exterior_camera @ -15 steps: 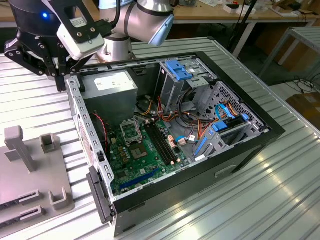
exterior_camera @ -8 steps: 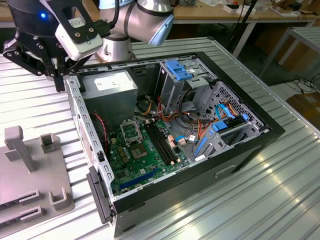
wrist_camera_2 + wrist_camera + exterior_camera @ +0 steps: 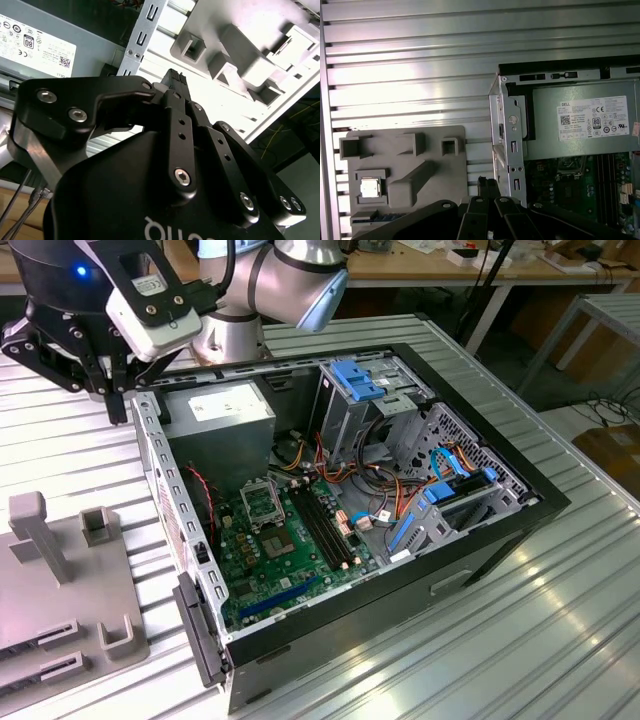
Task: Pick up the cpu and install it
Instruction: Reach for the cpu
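Cpu (image 3: 370,188) not picked up, lying in a pocket of the grey tray (image 3: 435,150) on the counter (image 3: 410,75). Claw (image 3: 487,184) closed on nothing, hovering between tray and computer case (image 3: 512,130); pickup and install left.

— What runs out of the exterior view?
— The grey holder (image 3: 40,610) is cut by that view's left edge, and the arm (image 3: 290,280) by the top edge.
— And in the first wrist view?
— The gripper (image 3: 485,184) and its black body cover the holder's near rim and part of the motherboard (image 3: 570,200). The power supply (image 3: 580,125) passes beyond the picture's edge. The cpu (image 3: 370,188) is so small there that any marks on its top cannot be told.
— The second wrist view?
— The gripper's body hides part of the case wall (image 3: 145,30) but hardly any of the holder. The power supply is cut at the edge.
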`<state>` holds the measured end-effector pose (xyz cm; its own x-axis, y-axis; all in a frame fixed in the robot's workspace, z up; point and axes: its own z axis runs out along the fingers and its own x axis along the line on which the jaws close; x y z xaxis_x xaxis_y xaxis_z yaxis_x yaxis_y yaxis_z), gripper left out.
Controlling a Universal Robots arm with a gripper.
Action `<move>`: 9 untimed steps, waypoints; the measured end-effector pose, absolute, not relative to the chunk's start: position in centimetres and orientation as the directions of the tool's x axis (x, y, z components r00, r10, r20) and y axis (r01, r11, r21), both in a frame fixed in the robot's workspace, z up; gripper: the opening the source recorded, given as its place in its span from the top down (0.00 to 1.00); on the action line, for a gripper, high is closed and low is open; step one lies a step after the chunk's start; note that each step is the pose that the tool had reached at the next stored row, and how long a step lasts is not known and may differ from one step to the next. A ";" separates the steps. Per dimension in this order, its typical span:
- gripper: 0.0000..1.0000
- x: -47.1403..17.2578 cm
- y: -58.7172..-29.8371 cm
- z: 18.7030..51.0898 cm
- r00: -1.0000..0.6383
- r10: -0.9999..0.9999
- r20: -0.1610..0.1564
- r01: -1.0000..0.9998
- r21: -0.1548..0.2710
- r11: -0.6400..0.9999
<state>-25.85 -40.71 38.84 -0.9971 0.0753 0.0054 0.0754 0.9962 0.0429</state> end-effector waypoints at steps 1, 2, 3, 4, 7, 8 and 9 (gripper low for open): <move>0.89 -25.9 -40.7 38.8 -0.997 0.075 0.006 0.075 0.043 0.996; 0.89 -25.9 -40.7 38.8 -0.997 0.075 0.005 0.075 0.043 0.996; 0.89 -26.0 -40.7 38.8 -0.997 0.075 0.005 0.076 0.043 0.996; 0.89 -26.0 -40.7 38.8 -0.997 0.075 0.005 0.075 0.043 0.996; 0.89 -26.2 -40.8 38.8 -0.997 0.075 0.005 0.075 0.043 0.996; 0.89 -26.3 -40.9 38.8 -0.997 0.075 0.006 0.075 0.043 0.996; 0.89 -26.4 -41.0 38.8 -0.997 0.075 0.005 0.076 0.043 0.996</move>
